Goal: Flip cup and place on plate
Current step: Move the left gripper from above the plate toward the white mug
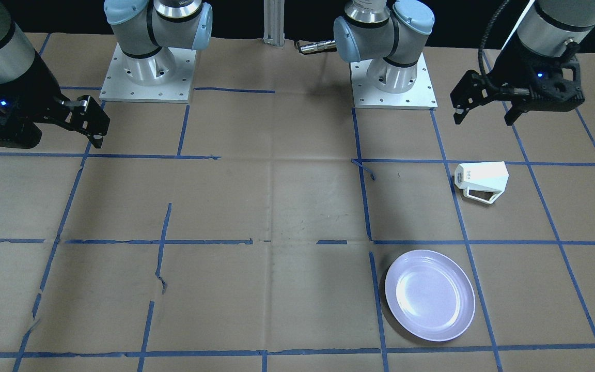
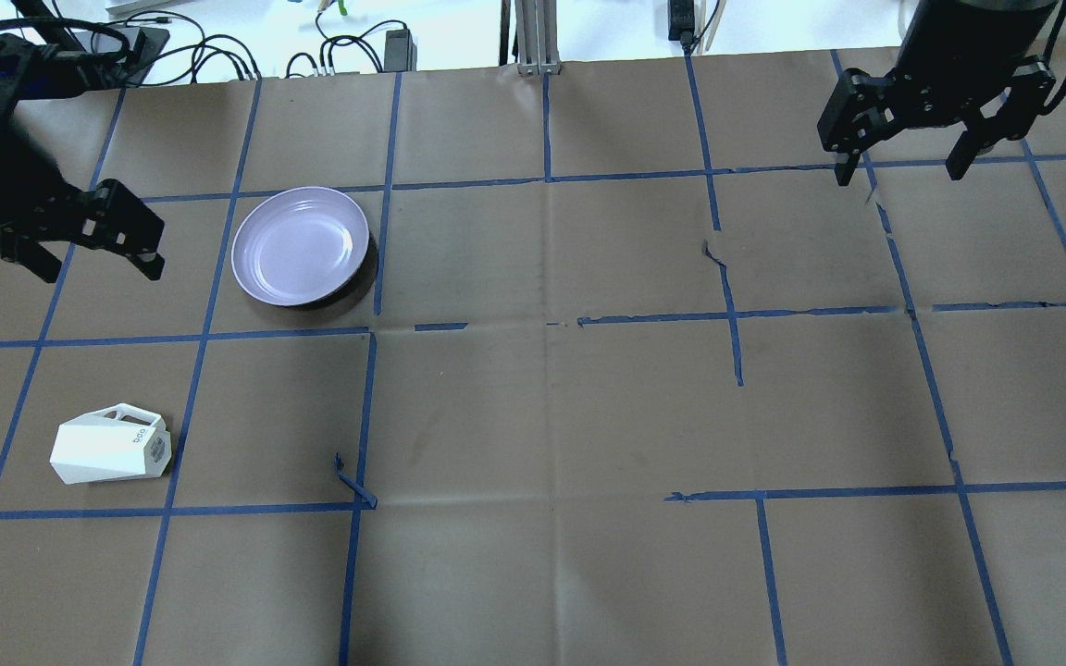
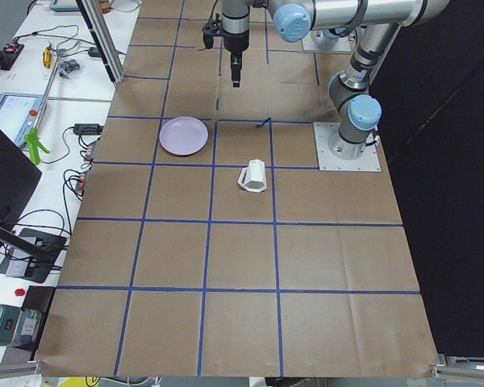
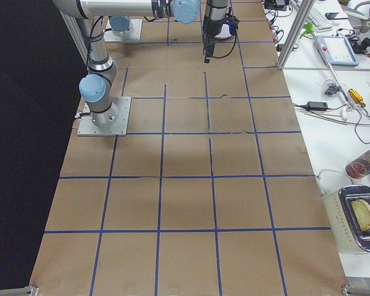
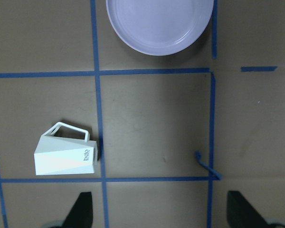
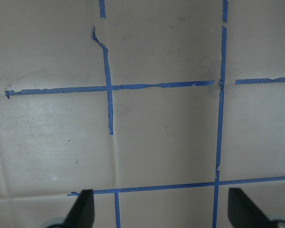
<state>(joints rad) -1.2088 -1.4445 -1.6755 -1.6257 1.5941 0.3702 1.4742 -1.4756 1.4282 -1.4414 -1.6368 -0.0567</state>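
The white faceted cup (image 2: 112,446) lies on its side on the paper-covered table, handle pointing away from the robot; it also shows in the front view (image 1: 481,180) and the left wrist view (image 5: 66,156). The lavender plate (image 2: 300,245) sits empty farther from the robot and more toward the table's middle, also in the front view (image 1: 430,294) and the left wrist view (image 5: 159,23). My left gripper (image 2: 100,268) hangs open and empty, well above the table and apart from both. My right gripper (image 2: 899,171) is open and empty over the far right of the table.
Brown paper with a blue tape grid covers the table (image 2: 551,407). A torn tape end curls up near the cup's square (image 2: 353,481). The arm bases (image 1: 393,77) stand at the robot's edge. Cables and a metal post (image 2: 533,37) lie beyond the far edge.
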